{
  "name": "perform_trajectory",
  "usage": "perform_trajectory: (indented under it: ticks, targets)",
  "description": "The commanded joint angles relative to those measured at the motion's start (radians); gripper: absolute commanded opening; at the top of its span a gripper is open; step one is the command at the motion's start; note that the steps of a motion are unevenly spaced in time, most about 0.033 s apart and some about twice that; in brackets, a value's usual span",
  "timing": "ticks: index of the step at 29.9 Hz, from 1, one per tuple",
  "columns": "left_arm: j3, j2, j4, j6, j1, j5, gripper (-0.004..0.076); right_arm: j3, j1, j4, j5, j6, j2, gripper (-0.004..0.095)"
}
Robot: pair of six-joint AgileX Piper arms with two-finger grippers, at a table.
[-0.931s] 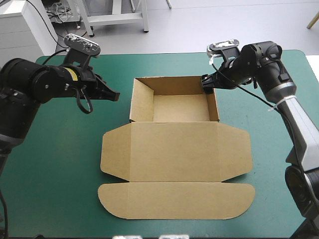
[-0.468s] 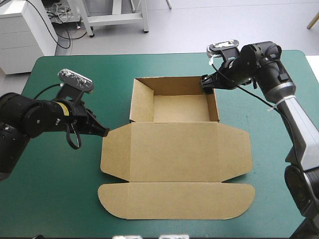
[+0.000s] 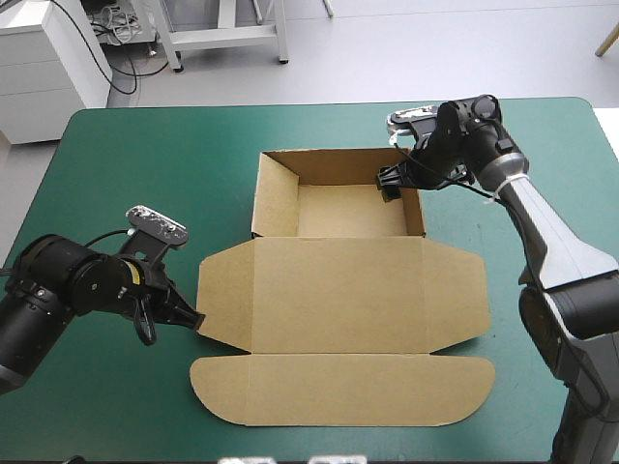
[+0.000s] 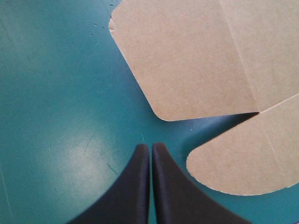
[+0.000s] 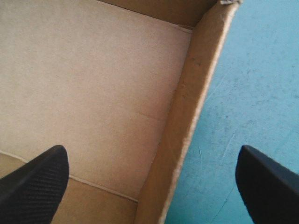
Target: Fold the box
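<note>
Dropped beside the box [image 3: 338, 280], left pincer [image 4: 150, 147] closed; right pincer [image 5: 150, 154] gapes astride its wall.

Laboratory: a white drawer cabinet [image 3: 46, 53], metal frame [image 3: 228, 35] and loose cables [image 3: 114, 50] are sitting beyond the table's [image 3: 97, 425] far edge.

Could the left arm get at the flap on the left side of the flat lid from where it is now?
Probably yes. The left gripper lies shut, above the bare table, just short of the flap and its rounded corner, with nothing between them.
</note>
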Motion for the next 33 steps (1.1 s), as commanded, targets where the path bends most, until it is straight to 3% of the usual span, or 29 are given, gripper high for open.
perform_trajectory:
  ticks: [1,9,12,15,25,33]
  targets:
    - [-0.023,-0.037,-0.006,-0.012,-0.004,-0.043,-0.0008,-0.026,-0.002,-0.001,-0.036,0.001,-0.011,0.0875]
    - [-0.023,-0.064,-0.006,-0.012,-0.004,-0.043,-0.0008,-0.026,-0.002,-0.001,-0.036,0.001,0.039,0.0871]
    - [-0.023,-0.074,-0.006,-0.012,-0.004,-0.043,-0.0008,-0.026,-0.002,-0.001,-0.036,0.001,0.041,0.0807]
    - [-0.023,-0.080,-0.006,-0.012,-0.004,-0.040,-0.0008,-0.026,-0.002,-0.001,-0.036,0.003,0.045,0.0661]
    - [-0.023,-0.097,-0.006,-0.012,-0.004,-0.029,-0.0008,-0.026,-0.002,-0.001,-0.032,0.005,0.047,0.0000]
    - [-0.023,-0.097,-0.012,-0.012,-0.004,-0.031,-0.0008,-0.028,-0.002,-0.083,-0.058,0.001,0.043,-0.0021]
